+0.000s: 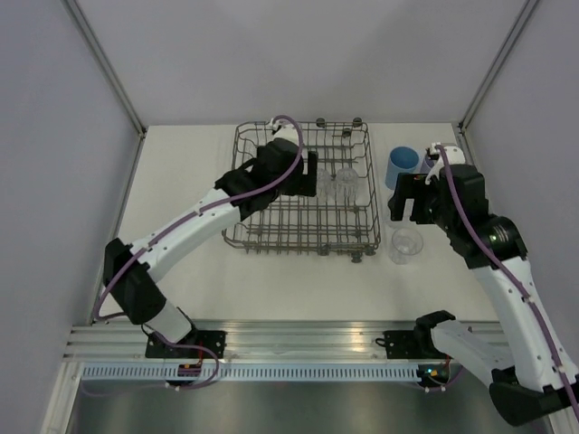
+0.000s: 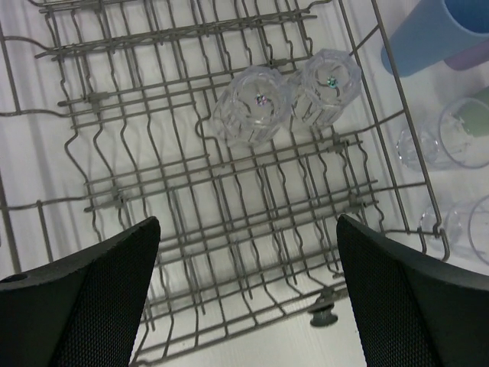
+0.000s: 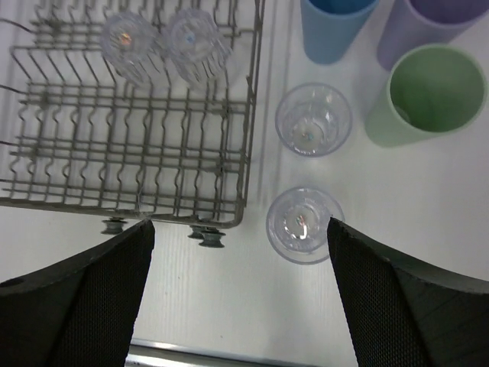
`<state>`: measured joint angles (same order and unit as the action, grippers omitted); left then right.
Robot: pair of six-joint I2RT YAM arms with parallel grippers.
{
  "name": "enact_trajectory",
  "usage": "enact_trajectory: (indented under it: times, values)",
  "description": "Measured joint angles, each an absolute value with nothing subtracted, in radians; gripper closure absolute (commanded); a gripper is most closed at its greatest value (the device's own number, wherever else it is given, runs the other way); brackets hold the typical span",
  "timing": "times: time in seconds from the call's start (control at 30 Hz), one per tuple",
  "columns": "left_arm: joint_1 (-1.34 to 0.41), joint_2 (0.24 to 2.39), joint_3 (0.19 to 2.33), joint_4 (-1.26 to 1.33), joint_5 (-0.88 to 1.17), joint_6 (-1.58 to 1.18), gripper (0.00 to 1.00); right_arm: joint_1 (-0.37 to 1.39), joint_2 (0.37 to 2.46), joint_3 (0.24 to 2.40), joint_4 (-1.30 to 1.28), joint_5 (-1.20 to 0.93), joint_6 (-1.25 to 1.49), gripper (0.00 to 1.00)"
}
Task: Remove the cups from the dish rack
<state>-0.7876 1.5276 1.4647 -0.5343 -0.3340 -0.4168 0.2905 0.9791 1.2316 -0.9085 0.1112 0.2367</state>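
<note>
The left gripper (image 2: 248, 229) is hovering over the dish rack (image 1: 303, 246), jaws spread wide and gripping nothing. Two clear cups (image 2: 256, 103) (image 2: 328, 84) are sitting, apparently bottom-up, by the rack's right side. The right gripper (image 3: 241, 223), also spread and empty, is hanging over two clear tumblers (image 3: 313, 120) (image 3: 304, 223) standing on the table (image 1: 181, 181) between the rack and its right edge, near the blue cup (image 3: 332, 30), lavender cup (image 3: 428, 27) and green cup (image 3: 428, 92).

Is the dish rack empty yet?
Not empty. The dish rack holds two clear cups, side by side toward its right side.
</note>
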Motion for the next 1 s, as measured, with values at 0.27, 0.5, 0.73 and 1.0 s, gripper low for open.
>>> enact_trajectory:
  times: [0.27,0.5,0.73,1.0]
  values:
    - [-0.788,1.842,1.692,-0.509,-0.386,-0.397,0.00,0.290,0.822,1.221,-0.820,0.021,0.258,0.02]
    - [-0.788,2.043,1.881,-0.514,-0.447,-0.348,0.00,0.290,0.783,1.162,-0.806,-0.070,0.266,0.02]
    - [-0.780,2.121,1.938,-0.465,-0.433,-0.253,0.00,0.291,0.741,1.158,-0.807,-0.094,0.258,0.02]
    - [-0.758,2.135,1.861,-0.379,-0.357,-0.187,0.00,0.290,0.719,1.153,-0.807,-0.107,0.257,0.02]
